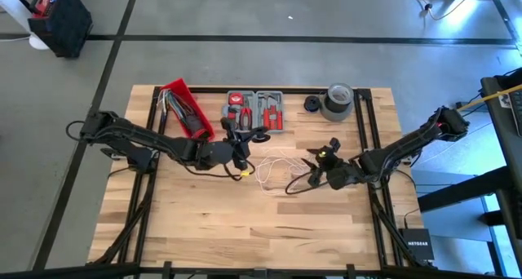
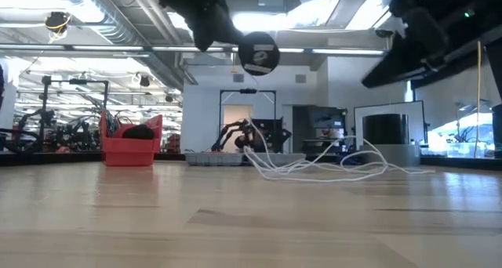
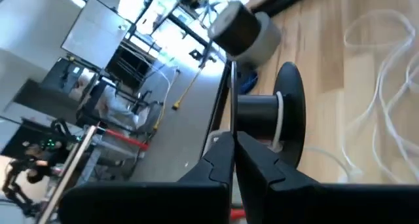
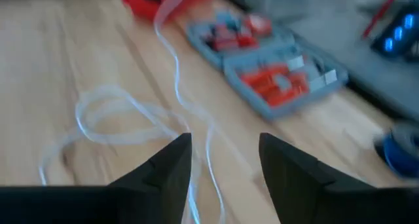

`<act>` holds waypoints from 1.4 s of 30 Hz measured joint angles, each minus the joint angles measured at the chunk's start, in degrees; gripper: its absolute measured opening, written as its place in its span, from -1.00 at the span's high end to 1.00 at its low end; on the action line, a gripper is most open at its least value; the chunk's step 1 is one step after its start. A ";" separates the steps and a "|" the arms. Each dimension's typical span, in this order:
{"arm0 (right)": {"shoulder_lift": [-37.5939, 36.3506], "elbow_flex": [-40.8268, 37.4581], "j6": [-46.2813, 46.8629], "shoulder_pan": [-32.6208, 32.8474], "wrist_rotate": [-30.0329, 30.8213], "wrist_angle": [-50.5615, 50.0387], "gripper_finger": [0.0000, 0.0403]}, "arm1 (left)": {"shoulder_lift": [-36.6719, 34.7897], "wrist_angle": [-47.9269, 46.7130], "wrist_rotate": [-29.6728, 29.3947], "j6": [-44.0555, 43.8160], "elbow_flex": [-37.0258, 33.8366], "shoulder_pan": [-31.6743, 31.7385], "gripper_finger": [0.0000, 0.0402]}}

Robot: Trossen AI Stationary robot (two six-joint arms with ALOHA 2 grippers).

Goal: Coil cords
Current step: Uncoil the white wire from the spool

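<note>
So the white cord (image 1: 276,166) is lying in a loose tangle of loops on the wooden table (image 1: 245,230), pretty much mid-table between the two arms. In the low view it's a low heap of white loops in front of the grey tool case (image 1: 254,110). There's the arm's own black cable (image 1: 298,181) curling above the wood just beside the right gripper (image 1: 320,166), though it's thin and I can't tell exactly where it ends.

The left gripper (image 1: 241,142) is lifted off the table, fingers pinched together on a black spool (image 3: 278,112). The left wrist view shows a bit of white cord wound round the spool's core, and the spool's round flange hangs in the air in the low view. Whether the cord runs unbroken from the spool down to the pile, I honestly can't make out.

The right gripper sits just right of the tangle, jaws spread apart with nothing between them; its wrist view shows the white cord on the wood past the fingers.

Along the back edge: a red bin (image 1: 186,108), the tool case, and a grey tape roll (image 1: 338,101)
</note>
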 joint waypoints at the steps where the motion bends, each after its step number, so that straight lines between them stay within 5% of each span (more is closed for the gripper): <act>1: 0.77 -0.02 -2.34 -0.04 0.65 3.37 0.09 | 0.26 1.44 0.14 -0.22 -0.02 0.11 0.97; 8: 9.98 0.00 -19.79 -4.08 -1.35 30.45 0.10 | 0.33 12.31 5.78 0.61 0.02 0.11 0.97; 19: 26.15 0.00 -19.73 -15.78 -26.12 65.15 0.10 | 0.33 13.45 5.85 -0.03 0.02 0.08 0.97; 29: 27.73 0.11 -18.16 -19.43 -26.89 68.70 0.13 | 0.33 13.43 5.88 -0.05 0.00 0.08 0.97; 38: 27.73 0.13 -20.03 -19.98 -27.01 69.10 0.90 | 0.33 13.70 5.88 -0.25 0.00 0.06 0.97; 42: 27.73 1.03 -21.25 -19.87 -28.88 69.51 0.91 | 0.33 14.03 5.89 -0.32 0.00 0.11 0.97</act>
